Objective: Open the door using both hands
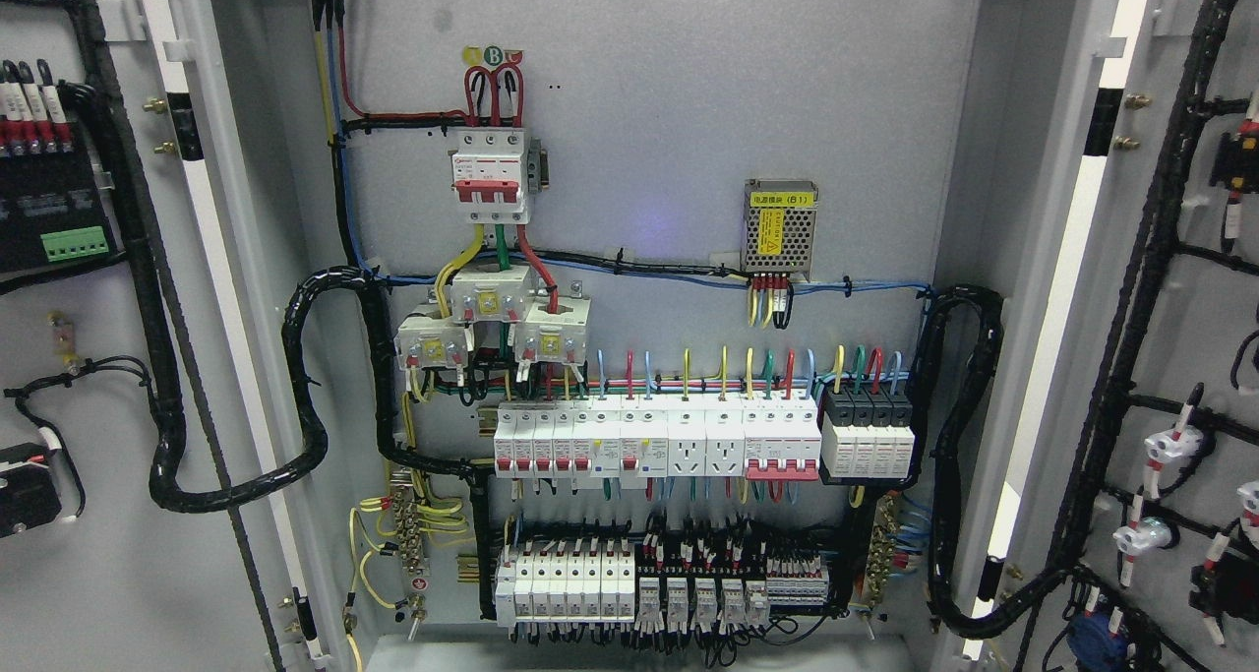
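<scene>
Both doors of a grey electrical cabinet stand wide open. The left door fills the left edge, its inner face carrying black cable looms and a green terminal block. The right door fills the right edge, with black wiring and white lamp backs on its inner face. Between them the cabinet's back panel shows, its top cut off. Neither of my hands nor any part of my arms appears in the head view.
Inside are a red-and-white main breaker, a small mesh power supply, a row of white breakers and sockets and a lower row of relays. Thick black conduits loop at both sides.
</scene>
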